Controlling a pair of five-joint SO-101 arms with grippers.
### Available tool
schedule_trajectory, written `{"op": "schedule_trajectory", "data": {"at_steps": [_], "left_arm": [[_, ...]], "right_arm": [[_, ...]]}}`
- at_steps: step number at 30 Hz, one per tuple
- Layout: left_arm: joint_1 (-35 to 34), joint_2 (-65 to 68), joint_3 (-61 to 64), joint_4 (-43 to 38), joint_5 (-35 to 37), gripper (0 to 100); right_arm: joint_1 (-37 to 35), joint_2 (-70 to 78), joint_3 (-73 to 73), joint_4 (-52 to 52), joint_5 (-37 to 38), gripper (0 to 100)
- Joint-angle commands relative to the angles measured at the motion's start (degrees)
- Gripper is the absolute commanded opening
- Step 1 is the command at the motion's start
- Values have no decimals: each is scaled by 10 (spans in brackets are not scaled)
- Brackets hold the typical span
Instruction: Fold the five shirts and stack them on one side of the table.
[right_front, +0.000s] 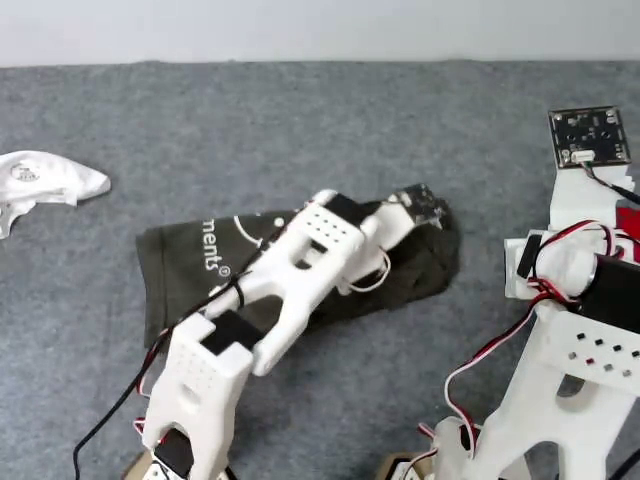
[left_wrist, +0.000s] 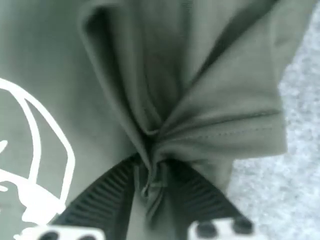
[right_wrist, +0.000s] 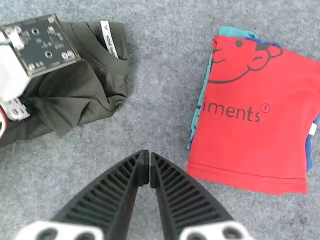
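A dark olive shirt with white print lies partly bunched in the middle of the grey table. My left gripper is shut on a pinched fold of it, at the shirt's right end in the high view. My right gripper is shut on nothing and hangs over bare table between the olive shirt and a folded stack. The stack has a red shirt on top, with teal and blue edges under it. A crumpled white shirt lies at the far left.
The left arm's body stretches across the olive shirt. Its wrist camera board sits over the shirt's collar. The right arm stands at the right side, with a sliver of the red stack behind it.
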Motion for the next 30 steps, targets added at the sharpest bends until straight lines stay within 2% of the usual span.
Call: {"op": "schedule_trajectory", "data": {"at_steps": [1,10,16,23,30], "left_arm": [[-4,-6,-54,32,-1,156],[29,-4,-176,163,-1,162],[82,-4,-180,191,0,159],[92,0,-179,143,16,159],[29,35,-186,31,15,163]], "right_arm": [[7,-10,-4,22,-4,14],[7,-14,-4,22,-4,14],[7,-14,-4,22,-4,14],[7,-14,-4,22,-4,14],[7,-14,-4,22,1,14]]}}
